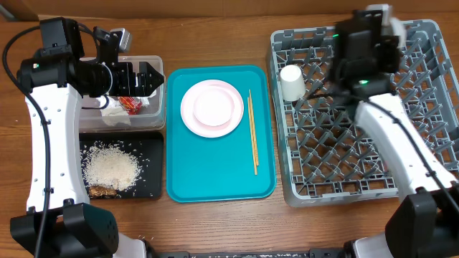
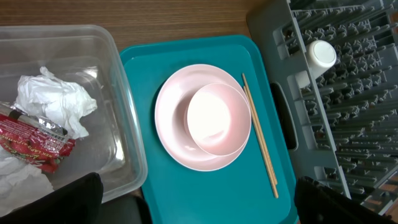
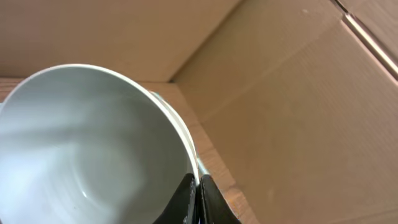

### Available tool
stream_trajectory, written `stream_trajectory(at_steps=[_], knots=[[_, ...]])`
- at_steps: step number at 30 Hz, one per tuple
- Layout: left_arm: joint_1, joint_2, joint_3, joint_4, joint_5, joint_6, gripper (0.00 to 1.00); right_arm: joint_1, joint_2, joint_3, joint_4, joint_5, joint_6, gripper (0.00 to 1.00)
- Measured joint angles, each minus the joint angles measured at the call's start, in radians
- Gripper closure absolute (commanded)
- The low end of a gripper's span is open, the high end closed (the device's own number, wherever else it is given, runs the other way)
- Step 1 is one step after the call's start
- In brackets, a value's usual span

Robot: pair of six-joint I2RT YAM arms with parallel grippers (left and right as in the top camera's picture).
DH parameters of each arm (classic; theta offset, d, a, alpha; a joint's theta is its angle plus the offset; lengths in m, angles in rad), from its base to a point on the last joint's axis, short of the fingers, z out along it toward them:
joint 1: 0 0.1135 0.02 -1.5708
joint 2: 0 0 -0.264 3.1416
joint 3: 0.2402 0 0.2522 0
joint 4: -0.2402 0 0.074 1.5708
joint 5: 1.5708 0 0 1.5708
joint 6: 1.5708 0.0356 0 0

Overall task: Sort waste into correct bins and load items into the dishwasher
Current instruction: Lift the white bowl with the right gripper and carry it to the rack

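My left gripper is open and empty, above the right end of the clear tub. The tub holds crumpled white napkins and a red wrapper. Rice and brown scraps lie in the black tray. A pinkish bowl sits on the pink plate, chopsticks beside it. A white cup stands upside down in the grey dish rack. My right gripper is shut on the rim of a white bowl, high over the rack's back part.
The plate and chopsticks lie on a teal serving tray between the bins and the rack. Brown cardboard stands behind the table. The right arm reaches across the rack.
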Motion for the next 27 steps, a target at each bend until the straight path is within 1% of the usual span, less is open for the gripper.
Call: stream_trajectory(at_steps=[4, 9, 21, 27], knots=[[0.000, 0.000, 0.000, 0.000, 0.000, 0.000, 0.00, -0.074, 0.000, 0.000, 0.015, -0.017, -0.042, 0.96], [0.000, 0.000, 0.000, 0.000, 0.000, 0.000, 0.00, -0.114, 0.008, 0.000, 0.018, -0.020, -0.066, 0.96], [0.000, 0.000, 0.000, 0.000, 0.000, 0.000, 0.00, -0.113, 0.148, 0.000, 0.002, -0.025, -0.072, 0.96], [0.000, 0.000, 0.000, 0.000, 0.000, 0.000, 0.00, -0.086, 0.161, 0.000, -0.002, -0.024, -0.073, 0.96]])
